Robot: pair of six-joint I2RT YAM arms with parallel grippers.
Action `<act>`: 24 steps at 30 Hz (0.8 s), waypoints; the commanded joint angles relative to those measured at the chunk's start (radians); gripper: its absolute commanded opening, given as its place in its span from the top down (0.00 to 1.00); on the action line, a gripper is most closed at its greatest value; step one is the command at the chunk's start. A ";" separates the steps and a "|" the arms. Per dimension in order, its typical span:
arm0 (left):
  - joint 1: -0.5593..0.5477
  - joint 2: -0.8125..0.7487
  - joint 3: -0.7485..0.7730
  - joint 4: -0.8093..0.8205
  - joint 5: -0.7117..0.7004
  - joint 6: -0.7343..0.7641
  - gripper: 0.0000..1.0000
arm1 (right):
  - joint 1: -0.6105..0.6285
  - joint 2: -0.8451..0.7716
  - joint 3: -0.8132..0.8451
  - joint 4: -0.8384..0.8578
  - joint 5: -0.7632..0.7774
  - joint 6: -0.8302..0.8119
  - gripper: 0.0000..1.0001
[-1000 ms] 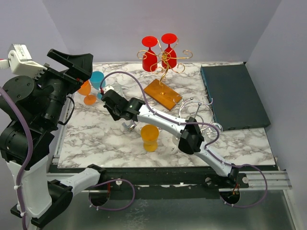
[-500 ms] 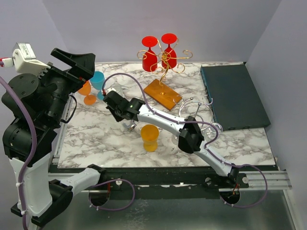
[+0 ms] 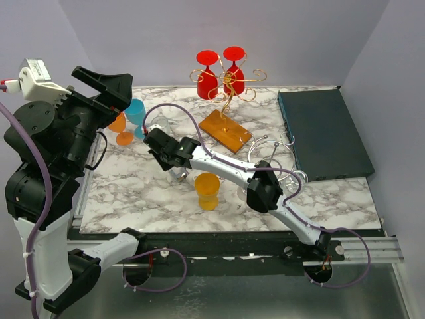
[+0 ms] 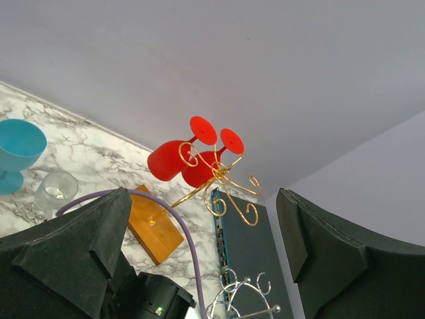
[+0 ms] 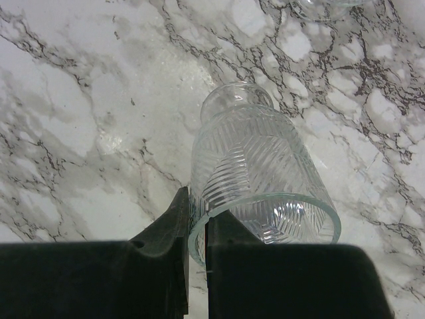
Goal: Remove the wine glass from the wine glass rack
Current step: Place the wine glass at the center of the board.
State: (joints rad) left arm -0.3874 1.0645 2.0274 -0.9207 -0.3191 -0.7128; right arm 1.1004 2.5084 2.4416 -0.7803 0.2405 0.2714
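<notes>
Two red wine glasses (image 3: pixel 207 83) hang upside down on the gold wire rack (image 3: pixel 229 88), which stands on a wooden base (image 3: pixel 226 129) at the back of the table; they also show in the left wrist view (image 4: pixel 169 159). My right gripper (image 3: pixel 171 166) is shut on the rim of a clear ribbed glass (image 5: pixel 252 166), which hangs tilted, its foot just above the marble or on it; the right wrist view shows one finger (image 5: pixel 169 232) outside the rim and one inside. My left gripper (image 3: pixel 106 90) is open and empty, raised high at the left, well away from the rack.
An orange cup (image 3: pixel 207 191) stands at the table's middle front. A silver wire rack (image 3: pixel 275 163) and a dark blue box (image 3: pixel 322 133) are on the right. A blue glass (image 3: pixel 135 113), an orange glass (image 3: pixel 119 126) and a small clear glass (image 3: pixel 159 126) stand at the left.
My right gripper has shifted slightly right and nearer with the clear glass. The left arm has shifted a little. The red glasses have not moved.
</notes>
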 commanded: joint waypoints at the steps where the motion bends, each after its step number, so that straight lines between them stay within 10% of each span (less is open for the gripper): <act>1: 0.002 0.005 -0.004 0.018 0.009 0.010 0.01 | 0.006 -0.050 -0.006 -0.017 0.007 0.014 0.99; 16: 0.002 0.005 -0.009 0.020 0.017 0.004 0.01 | 0.020 -0.076 -0.002 -0.040 0.026 0.020 0.99; 24: 0.002 0.001 -0.012 0.021 0.017 0.001 0.01 | 0.020 -0.070 0.001 -0.039 0.028 0.019 0.76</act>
State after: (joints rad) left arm -0.3874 1.0691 2.0209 -0.9146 -0.3187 -0.7132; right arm 1.1126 2.4947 2.4371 -0.8177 0.2420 0.2890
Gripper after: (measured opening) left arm 0.987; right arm 0.190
